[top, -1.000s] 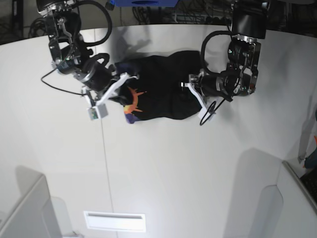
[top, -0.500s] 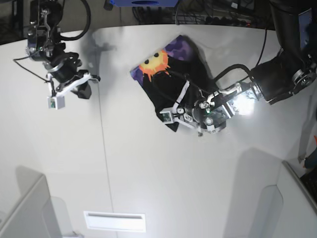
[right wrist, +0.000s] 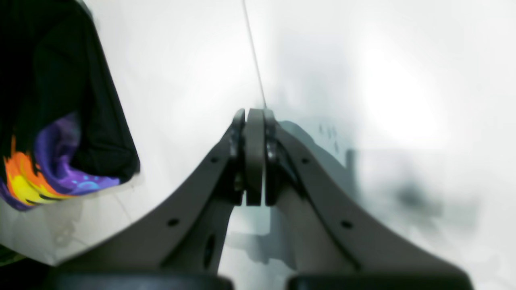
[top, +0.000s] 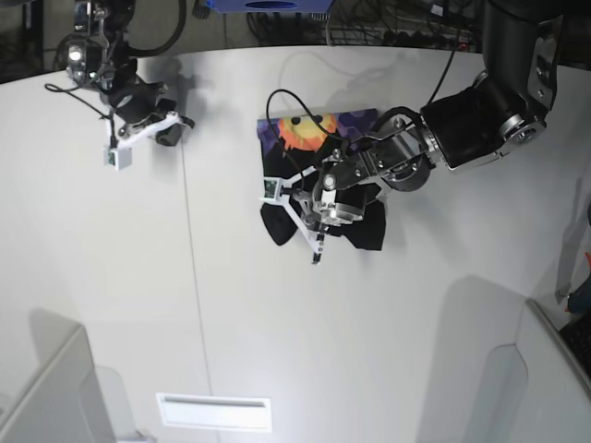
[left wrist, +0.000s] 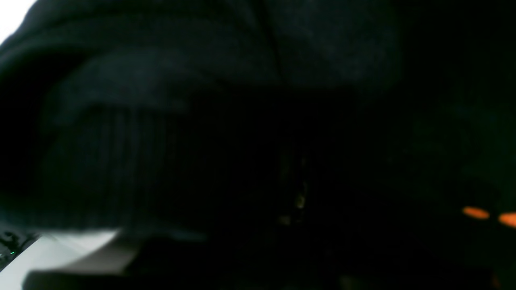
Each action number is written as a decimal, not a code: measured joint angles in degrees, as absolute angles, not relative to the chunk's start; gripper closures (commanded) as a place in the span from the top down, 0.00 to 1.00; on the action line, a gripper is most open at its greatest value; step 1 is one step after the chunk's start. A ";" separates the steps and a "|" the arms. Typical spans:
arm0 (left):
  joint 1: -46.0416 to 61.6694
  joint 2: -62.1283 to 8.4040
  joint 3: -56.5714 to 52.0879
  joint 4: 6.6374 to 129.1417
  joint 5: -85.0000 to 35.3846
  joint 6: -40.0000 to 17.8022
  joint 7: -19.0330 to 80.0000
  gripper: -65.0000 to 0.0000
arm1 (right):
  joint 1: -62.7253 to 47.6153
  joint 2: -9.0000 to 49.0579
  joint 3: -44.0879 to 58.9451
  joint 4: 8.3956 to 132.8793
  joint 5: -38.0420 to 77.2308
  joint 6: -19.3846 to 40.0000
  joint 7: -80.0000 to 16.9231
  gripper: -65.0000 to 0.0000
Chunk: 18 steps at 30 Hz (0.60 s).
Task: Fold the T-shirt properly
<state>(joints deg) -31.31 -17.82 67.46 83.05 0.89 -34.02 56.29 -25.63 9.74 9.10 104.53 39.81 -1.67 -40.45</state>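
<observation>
The black T-shirt (top: 365,226) lies bunched in the middle of the white table, its sun print (top: 309,131) showing at the far edge. My left gripper (top: 307,205) reaches in from the right and lies on the crumpled cloth, shut on a fold of it. Dark T-shirt fabric (left wrist: 169,121) fills the left wrist view, hiding the fingers. My right gripper (top: 169,132) hovers over bare table to the left of the shirt. Its fingers (right wrist: 254,157) are pressed together with nothing between them. The shirt's printed corner (right wrist: 44,177) shows at that view's left.
A thin seam (top: 192,268) runs down the table just beside the right gripper. A white slotted plate (top: 214,412) lies near the front edge. Grey panels (top: 51,397) stand at the front corners, and cables lie past the far edge.
The left gripper has moved left across the shirt, turning the black cloth so the print lies along its far edge. The right gripper has drifted slightly toward the far edge, still shut.
</observation>
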 measured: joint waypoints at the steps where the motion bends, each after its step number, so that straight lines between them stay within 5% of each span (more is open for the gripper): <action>1: -30.94 -17.74 66.83 83.05 1.19 -34.39 56.18 0.00 | -25.52 9.76 9.10 104.53 39.81 -1.67 -40.29 0.00; 18: -29.63 -17.80 63.20 82.94 0.36 -34.63 55.48 0.00 | -26.09 9.78 8.99 104.55 39.83 -1.67 -40.07 0.00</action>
<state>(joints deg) -29.63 -17.80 63.20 82.94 0.36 -34.63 55.48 -26.09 9.78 8.99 104.55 39.83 -1.67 -40.07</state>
